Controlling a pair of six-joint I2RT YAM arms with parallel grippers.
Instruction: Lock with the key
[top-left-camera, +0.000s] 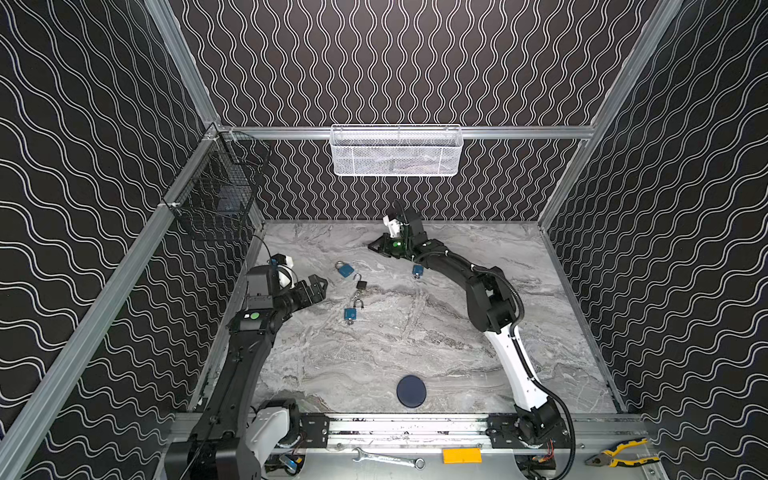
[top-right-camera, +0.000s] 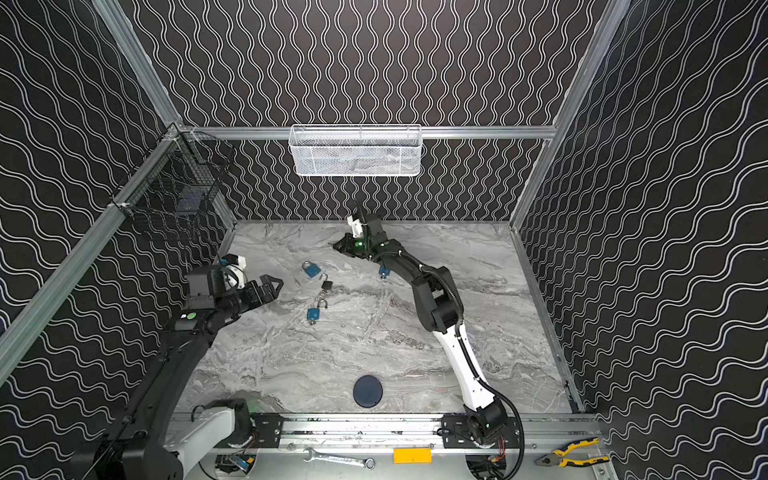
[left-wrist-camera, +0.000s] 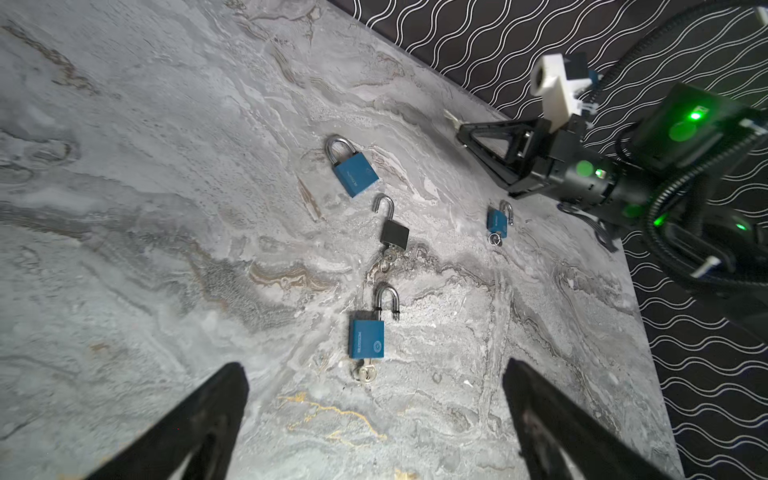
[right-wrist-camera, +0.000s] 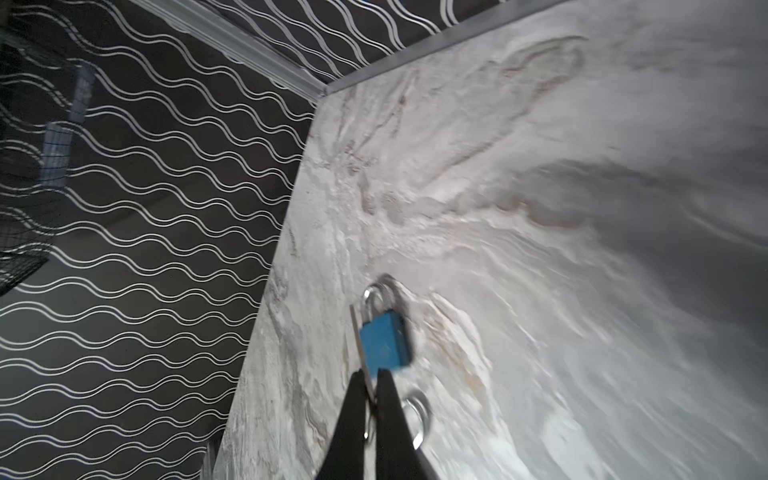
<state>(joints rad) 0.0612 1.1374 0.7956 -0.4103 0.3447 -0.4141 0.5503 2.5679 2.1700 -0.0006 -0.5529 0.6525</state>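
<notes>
Several padlocks lie on the marble table. A blue padlock (top-left-camera: 345, 269) (left-wrist-camera: 353, 172) (right-wrist-camera: 384, 340) has its shackle closed. The black padlock (top-left-camera: 361, 284) (left-wrist-camera: 392, 232) and another blue padlock (top-left-camera: 351, 313) (left-wrist-camera: 365, 338) have open shackles, each with a key in its base. A small blue padlock (top-left-camera: 417, 271) (left-wrist-camera: 497, 222) lies under my right arm. My right gripper (top-left-camera: 371, 247) (top-right-camera: 336, 246) (right-wrist-camera: 370, 374) is shut on a silver key (right-wrist-camera: 357, 332) with a ring, hovering just short of the closed blue padlock. My left gripper (top-left-camera: 318, 286) (top-right-camera: 274, 284) (left-wrist-camera: 374, 368) stands wide open and empty, left of the padlocks.
A dark round disc (top-left-camera: 411, 390) lies near the front rail. A white mesh basket (top-left-camera: 396, 151) hangs on the back wall and a black wire basket (top-left-camera: 216, 195) on the left wall. A wrench (top-left-camera: 388, 458) and pliers (top-left-camera: 623, 454) lie outside the front rail.
</notes>
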